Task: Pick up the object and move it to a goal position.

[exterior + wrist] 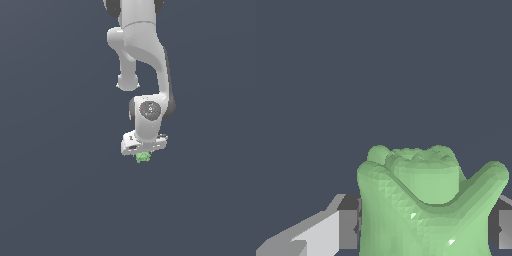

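Note:
The object (pixel 143 157) is a small light green lumpy blob, showing just under the white hand of the arm near the middle of the exterior view. My gripper (pixel 143 156) points down and is shut on it; the fingers are mostly hidden behind the hand there. In the wrist view the object (pixel 428 205) fills the space between the two fingers (pixel 348 229), which press on its sides. Whether it rests on the ground or hangs above it cannot be told.
A plain dark grey-blue ground (pixel 60 190) fills both views. The white arm (pixel 142 55) comes down from the top of the exterior view. No other objects or goal marker show.

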Robot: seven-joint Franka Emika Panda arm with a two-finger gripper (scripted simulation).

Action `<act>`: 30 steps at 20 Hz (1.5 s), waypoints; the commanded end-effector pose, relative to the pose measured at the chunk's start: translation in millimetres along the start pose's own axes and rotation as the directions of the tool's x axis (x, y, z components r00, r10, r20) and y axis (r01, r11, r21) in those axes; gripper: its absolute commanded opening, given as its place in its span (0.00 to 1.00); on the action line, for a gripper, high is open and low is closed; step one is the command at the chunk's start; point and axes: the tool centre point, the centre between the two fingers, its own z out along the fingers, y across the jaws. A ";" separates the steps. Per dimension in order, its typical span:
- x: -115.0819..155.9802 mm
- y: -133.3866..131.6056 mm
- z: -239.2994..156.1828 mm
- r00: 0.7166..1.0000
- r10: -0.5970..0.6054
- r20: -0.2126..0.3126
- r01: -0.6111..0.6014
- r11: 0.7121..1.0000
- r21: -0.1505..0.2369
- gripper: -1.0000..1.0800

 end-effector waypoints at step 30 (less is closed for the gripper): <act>-92.1 65.0 -235.0 1.000 0.000 -0.001 0.000 1.000 0.002 0.00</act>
